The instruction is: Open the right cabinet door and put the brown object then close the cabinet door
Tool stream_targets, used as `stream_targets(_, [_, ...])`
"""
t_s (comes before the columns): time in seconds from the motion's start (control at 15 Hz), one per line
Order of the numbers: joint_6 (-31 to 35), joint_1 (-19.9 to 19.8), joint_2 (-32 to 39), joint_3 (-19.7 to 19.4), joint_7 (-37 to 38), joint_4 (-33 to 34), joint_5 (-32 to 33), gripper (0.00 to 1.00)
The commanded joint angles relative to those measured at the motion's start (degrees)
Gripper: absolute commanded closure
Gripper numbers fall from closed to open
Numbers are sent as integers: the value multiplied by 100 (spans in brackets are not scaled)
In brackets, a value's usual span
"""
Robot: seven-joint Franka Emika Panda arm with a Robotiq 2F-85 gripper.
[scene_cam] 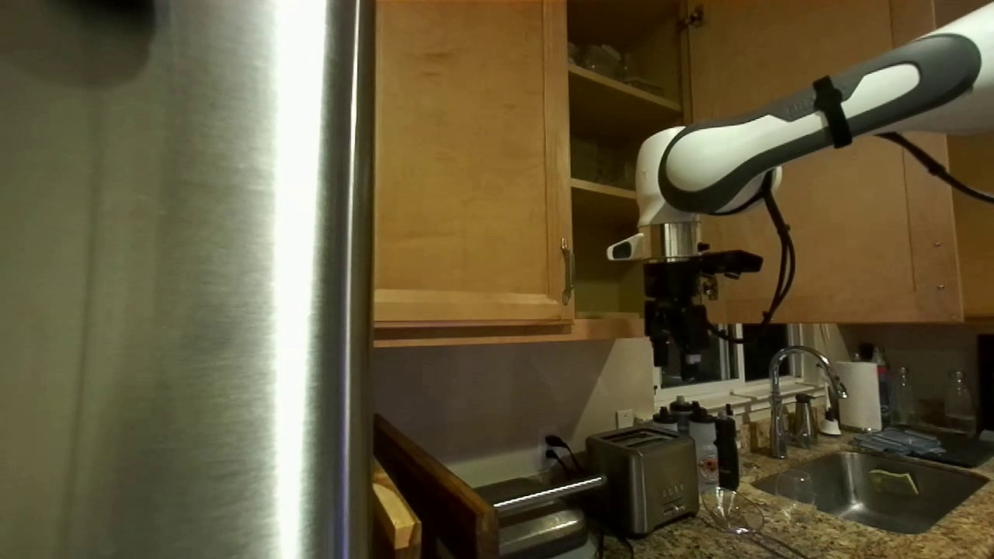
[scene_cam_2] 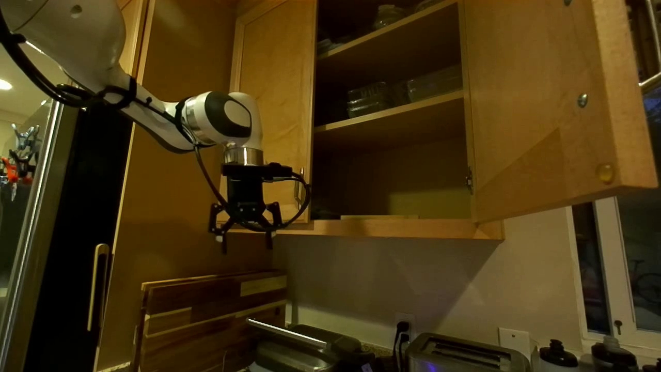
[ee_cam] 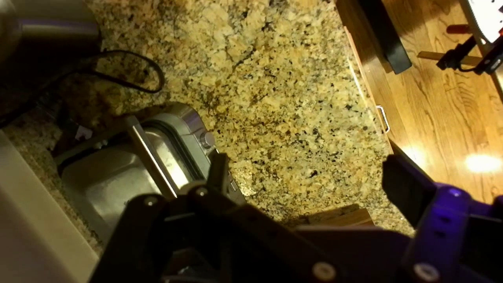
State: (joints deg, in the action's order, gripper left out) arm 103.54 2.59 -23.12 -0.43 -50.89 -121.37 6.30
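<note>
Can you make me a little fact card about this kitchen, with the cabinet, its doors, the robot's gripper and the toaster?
Cabinet: light honey wood, with wooden shelves
Right door: tall honey-coloured wooden panel, swung open
Left door: matching wooden panel, shut
Brown object: long, thin, pale brown wooden strip, lying on the cabinet floor
Gripper: black, two-fingered, open, holding nothing
Toaster: boxy, silvery metal, on the speckled granite counter
Still to do: close the right door

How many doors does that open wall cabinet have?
2, seen in both exterior views: the left door is shut, and the right door is swung open with its inner face showing. The top of the cabinet is cut off, so any above may be hidden.
</note>
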Motion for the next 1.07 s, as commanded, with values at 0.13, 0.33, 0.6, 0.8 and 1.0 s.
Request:
stream_targets(0.13, [-271,-25,-740,-182,1354,-742,-387,0])
stream_targets(0.33, [-185,-60,-1285,-337,1987,-1350,-594,0])
stream_targets(0.6, [-43,-144,-2059,-500,2842,-2111,-726,0])
stream_targets(0.8, [-43,-287,-2619,-544,3453,-2487,-716,0])
stream_targets(1.0, [-188,-183,-2367,-576,3439,-2237,-577,0])
